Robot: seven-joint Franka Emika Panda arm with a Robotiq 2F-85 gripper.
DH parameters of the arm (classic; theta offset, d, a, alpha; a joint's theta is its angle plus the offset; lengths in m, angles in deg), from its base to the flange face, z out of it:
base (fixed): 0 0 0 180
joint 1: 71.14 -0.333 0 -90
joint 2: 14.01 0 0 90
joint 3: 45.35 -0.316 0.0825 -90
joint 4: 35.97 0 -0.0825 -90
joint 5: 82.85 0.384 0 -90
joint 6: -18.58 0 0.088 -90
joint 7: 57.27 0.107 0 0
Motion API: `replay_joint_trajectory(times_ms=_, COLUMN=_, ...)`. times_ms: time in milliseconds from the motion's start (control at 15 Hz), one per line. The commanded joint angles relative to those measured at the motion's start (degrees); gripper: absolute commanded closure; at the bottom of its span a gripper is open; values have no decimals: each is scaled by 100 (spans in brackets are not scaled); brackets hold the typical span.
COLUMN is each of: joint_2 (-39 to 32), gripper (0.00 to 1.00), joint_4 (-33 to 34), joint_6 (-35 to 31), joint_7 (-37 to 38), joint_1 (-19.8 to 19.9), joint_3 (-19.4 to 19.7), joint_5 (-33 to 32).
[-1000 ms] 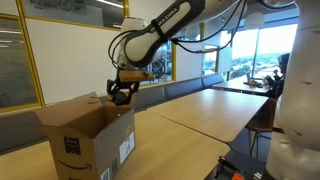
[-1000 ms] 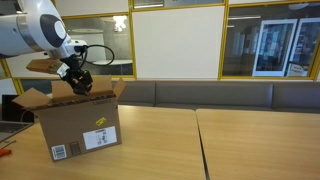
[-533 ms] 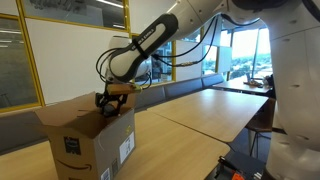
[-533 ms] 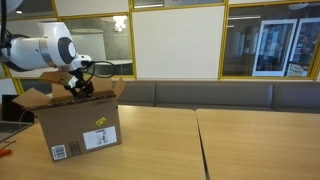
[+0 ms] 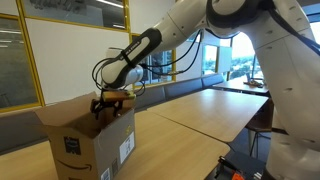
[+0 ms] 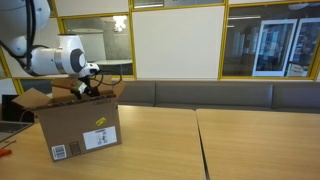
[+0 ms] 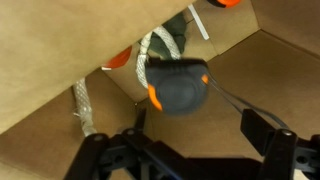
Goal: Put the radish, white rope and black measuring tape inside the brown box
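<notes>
1. Wrist view: the gripper [image 7: 185,150] looks down into the brown box [image 7: 50,45]. Its fingers stand wide apart and clamp nothing.
2. The black measuring tape [image 7: 178,85] is loose inside the brown box, beyond the fingers and touching neither. It has orange trim, and a thin tail runs toward the box wall.
3. The white rope [image 7: 163,45] is also inside the box, partly under the tape.
4. In both exterior views the gripper [image 5: 108,100] [image 6: 88,90] is at the box's open top. The box [image 5: 85,135] [image 6: 80,130] stands on the tabletop [image 5: 200,115].
5. Radish: cannot tell where it is.
</notes>
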Motion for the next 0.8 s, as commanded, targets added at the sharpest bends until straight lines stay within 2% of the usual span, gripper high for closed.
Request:
replay_joint_trajectory(times_ms=0, joint_2=-216, gripper=0, joint_4=428, joint_6=362, joint_7=-206, joint_1=-93, joint_3=187, joint_5=272)
replay_joint_trajectory(times_ms=333, joint_2=-38, gripper=0, joint_4=453, joint_6=1097, joint_7=-56, joint_1=-130, joint_3=428, joint_5=139)
replay_joint_trajectory(times_ms=733, joint_2=852, gripper=0, joint_4=45, joint_6=1569, joint_7=88, joint_1=-106, joint_3=651, joint_5=-171)
